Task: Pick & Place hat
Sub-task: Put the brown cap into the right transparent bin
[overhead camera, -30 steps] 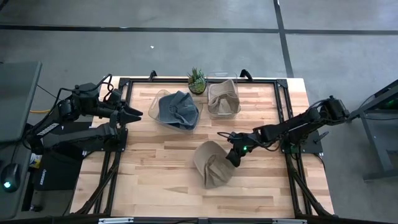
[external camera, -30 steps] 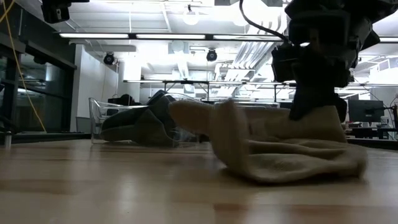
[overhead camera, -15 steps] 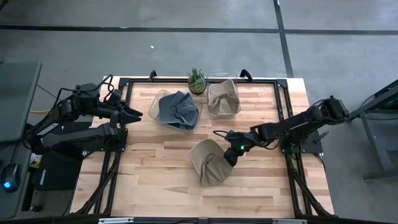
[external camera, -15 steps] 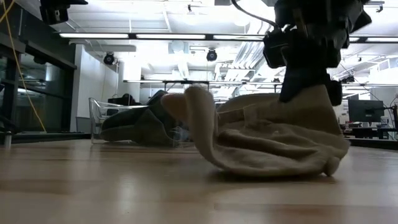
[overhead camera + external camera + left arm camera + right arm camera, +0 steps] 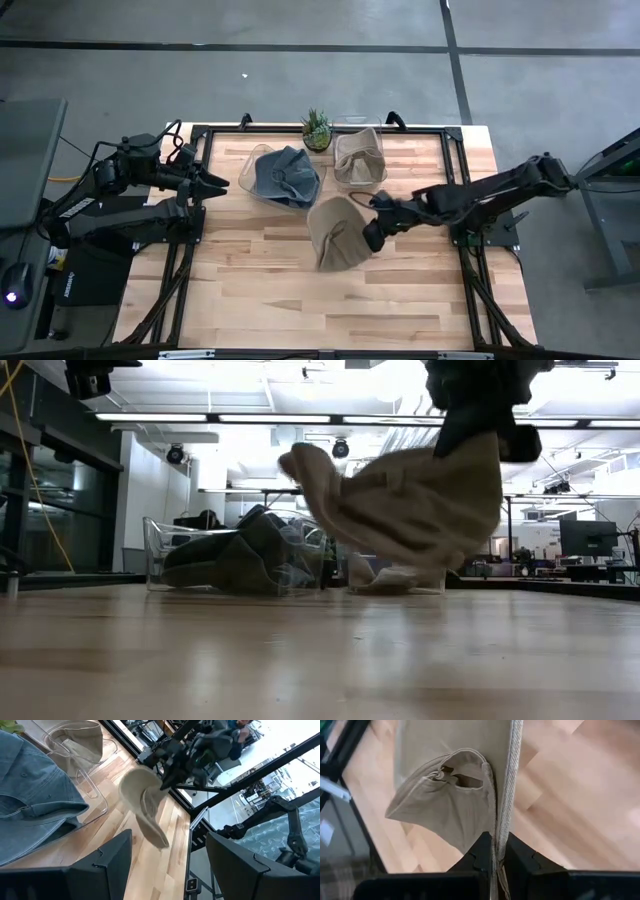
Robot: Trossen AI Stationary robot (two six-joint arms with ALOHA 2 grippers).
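My right fingers [image 5: 496,851] are pinched tight on the brim edge of the tan hat [image 5: 335,232], which hangs clear of the table [image 5: 280,300], about mid-table and just in front of the two clear bins. My left fingers [image 5: 215,184] stand wide with nothing in them, parked at the table's left edge.

Largest first: the table, then the bin [image 5: 262,172] with the blue hat [image 5: 288,175], then the bin [image 5: 358,160] holding another tan hat, then the small plant [image 5: 317,128] between them at the back edge.

The hat looks light and limp: it droops and folds under my grip, so it will likely swing and drag. I judge the stitched brim edge the firmest hold; the crown would just bunch.
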